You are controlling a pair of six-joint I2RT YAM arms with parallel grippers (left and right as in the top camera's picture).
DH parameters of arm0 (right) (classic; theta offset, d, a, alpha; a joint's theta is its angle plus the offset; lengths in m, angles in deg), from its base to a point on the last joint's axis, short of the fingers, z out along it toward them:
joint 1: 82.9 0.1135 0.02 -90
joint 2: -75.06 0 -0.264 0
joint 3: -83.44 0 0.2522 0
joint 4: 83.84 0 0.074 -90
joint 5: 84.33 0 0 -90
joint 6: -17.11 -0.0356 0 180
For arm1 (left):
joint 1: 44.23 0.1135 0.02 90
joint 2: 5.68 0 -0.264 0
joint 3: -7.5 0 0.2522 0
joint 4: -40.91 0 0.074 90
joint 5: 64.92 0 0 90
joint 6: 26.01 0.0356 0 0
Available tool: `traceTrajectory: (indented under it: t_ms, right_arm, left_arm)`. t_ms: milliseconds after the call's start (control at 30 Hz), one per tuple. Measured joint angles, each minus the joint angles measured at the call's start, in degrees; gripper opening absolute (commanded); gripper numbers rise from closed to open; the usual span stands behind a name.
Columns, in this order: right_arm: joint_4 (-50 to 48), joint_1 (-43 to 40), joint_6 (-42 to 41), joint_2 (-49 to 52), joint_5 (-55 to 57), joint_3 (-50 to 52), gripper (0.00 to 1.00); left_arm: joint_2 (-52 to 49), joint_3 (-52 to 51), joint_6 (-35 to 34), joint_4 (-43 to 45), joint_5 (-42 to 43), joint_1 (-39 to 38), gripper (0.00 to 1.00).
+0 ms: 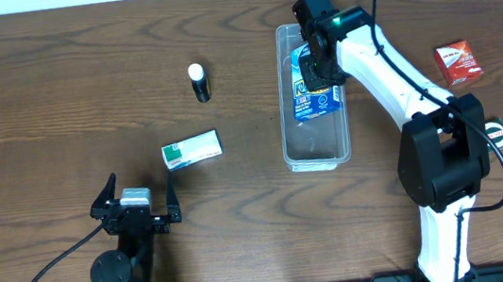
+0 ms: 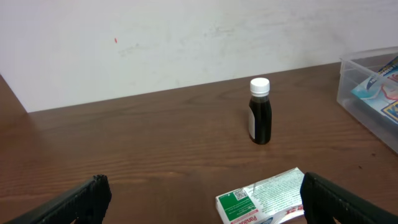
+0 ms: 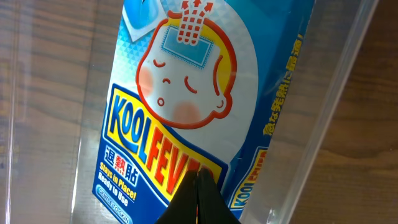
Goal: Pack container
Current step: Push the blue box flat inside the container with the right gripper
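Container (image 1: 318, 155), clear and long, lies on the tabletop (image 1: 58, 106) directly beneath the right gripper (image 1: 321, 68). That gripper's jaws are clenched together with nothing between them, their tips right at the blue Koolfever box (image 3: 186, 112), which rests tilted inside the tub; whether they touch it I cannot tell. The left gripper (image 1: 140, 195) is released, jaws spread wide, grasping nothing. Just ahead of it lies a white-and-green box (image 2: 261, 198). Farther ahead stands a dark bottle (image 2: 260, 118) with a white cap. A red box (image 1: 458, 61) sits well off to the right gripper's side.

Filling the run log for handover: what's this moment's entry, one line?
stage: packing | right gripper: shut, at blue box in container | left gripper: open, empty | outside: green-white box, bottle, red box
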Motion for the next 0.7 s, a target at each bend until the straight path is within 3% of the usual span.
traceTrajectory:
  t_ms: [700]
  right_arm:
    - [5.51,0.00,0.00,0.02,1.31,-7.08,0.01]
  left_arm:
    - [0.00,0.00,0.00,0.00,0.00,0.00,0.98]
